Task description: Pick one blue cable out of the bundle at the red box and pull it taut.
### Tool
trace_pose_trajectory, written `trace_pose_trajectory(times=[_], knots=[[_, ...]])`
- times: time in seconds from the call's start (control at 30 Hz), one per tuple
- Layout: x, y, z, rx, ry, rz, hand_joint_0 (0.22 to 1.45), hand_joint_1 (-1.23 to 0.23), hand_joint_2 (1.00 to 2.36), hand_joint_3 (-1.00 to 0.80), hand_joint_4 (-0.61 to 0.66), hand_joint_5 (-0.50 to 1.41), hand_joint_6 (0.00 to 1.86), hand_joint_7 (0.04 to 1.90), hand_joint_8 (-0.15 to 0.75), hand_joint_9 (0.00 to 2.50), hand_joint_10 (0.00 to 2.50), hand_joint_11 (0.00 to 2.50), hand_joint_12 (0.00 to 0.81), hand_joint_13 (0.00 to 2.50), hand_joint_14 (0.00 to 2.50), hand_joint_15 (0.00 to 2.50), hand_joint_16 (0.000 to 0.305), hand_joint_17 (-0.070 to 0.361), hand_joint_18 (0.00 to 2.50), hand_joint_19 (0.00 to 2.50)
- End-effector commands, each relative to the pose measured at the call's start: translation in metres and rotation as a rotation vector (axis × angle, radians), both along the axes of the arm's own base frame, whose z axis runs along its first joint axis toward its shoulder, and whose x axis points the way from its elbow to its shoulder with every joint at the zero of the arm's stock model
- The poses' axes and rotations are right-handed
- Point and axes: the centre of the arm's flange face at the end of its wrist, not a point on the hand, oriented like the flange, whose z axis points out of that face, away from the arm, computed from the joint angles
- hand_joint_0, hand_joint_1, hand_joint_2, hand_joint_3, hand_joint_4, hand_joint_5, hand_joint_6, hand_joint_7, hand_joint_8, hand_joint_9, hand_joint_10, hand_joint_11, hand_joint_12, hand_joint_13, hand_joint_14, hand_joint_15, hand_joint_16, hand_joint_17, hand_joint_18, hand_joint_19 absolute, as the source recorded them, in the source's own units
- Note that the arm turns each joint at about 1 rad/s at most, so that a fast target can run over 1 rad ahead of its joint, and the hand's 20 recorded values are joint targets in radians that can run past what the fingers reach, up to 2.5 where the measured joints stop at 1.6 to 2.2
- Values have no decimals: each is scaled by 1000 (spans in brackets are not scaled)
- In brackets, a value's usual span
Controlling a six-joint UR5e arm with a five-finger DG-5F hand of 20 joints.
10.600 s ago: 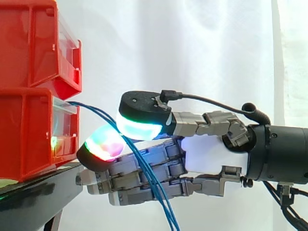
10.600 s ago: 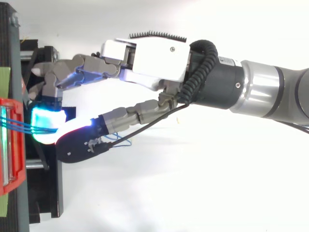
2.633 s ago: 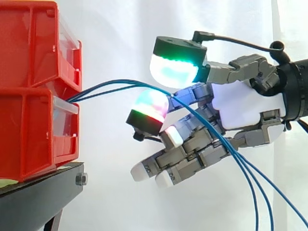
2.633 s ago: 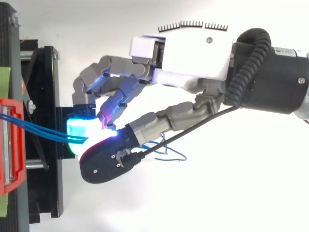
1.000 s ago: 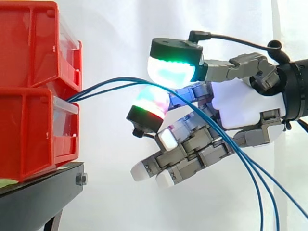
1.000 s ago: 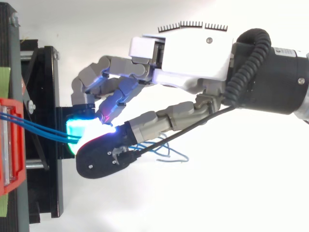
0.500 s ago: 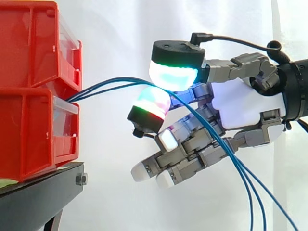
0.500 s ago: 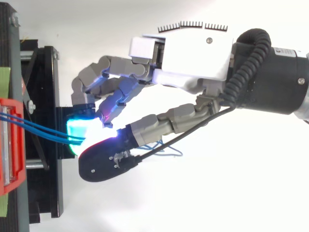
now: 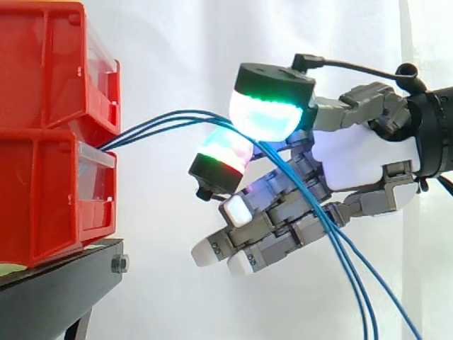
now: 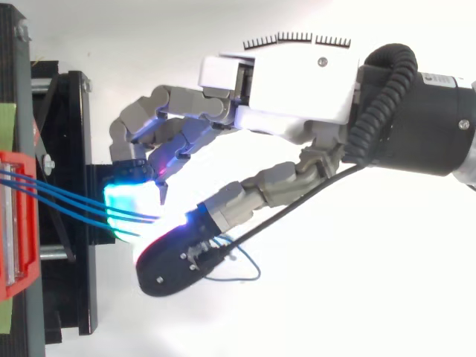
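Backdrop and fittings: white curtain (image 9: pixel 170 49), black stand (image 9: pixel 60 290).
Curtain: hangs behind and to the right of the black stand in the side view, in soft vertical folds, brightly and evenly lit, with one sharper fold line far to the stand's right. Stand: glossy black, its top edge reflecting the light; a hex bolt with washer (image 9: pixel 119 264) at its front corner; a black leg angles down beneath it. Top view: pale green strip (image 10: pixel 6 126) along the stand's outer edge; silver rod (image 10: pixel 53 254) crosses the stand's frame; bright, plain white ground (image 10: pixel 349 297) to the stand's right.
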Motion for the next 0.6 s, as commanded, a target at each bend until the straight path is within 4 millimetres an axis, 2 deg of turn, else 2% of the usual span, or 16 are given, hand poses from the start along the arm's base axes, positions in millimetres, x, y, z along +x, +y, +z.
trace_pose_trajectory(times=[0.0, 0.1, 0.17, 0.33, 0.4, 0.43, 0.57], knots=[[0, -1, 0, 0, 1, -1, 801, -1004, 1000, -500, 32, -188, 915, 1050, 260, 681, 16, 705, 318, 321, 1, 78, 49, 111, 315, 14], [0, 0, 0, 0, -1, 0, 771, -1023, 1000, -500, 48, -195, 916, 1035, 266, 645, 14, 722, 318, 319, 3, 77, 50, 112, 323, 8], [0, 0, -1, 0, 1, 0, 707, -1031, 1000, -500, 69, -197, 917, 1019, 266, 639, 16, 724, 319, 316, 2, 78, 50, 112, 321, 22], [0, -1, -1, -2, 1, -1, 561, -975, 1000, -500, 110, -193, 913, 986, 298, 674, 13, 738, 330, 325, 5, 110, 52, 116, 321, 94], [0, 0, -1, -3, 1, 1, 552, -957, 1000, -500, 114, -191, 910, 979, 305, 696, 15, 741, 332, 328, 5, 116, 52, 117, 322, 101], [0, 0, -1, -3, 1, 1, 505, -858, 1000, -500, 126, -182, 903, 967, 318, 716, 14, 733, 346, 341, 5, 126, 54, 122, 330, 127], [0, 0, -1, -3, 1, 1, 481, -693, 1000, -500, 133, -170, 881, 943, 330, 743, 14, 725, 354, 352, 5, 147, 56, 127, 325, 161]])
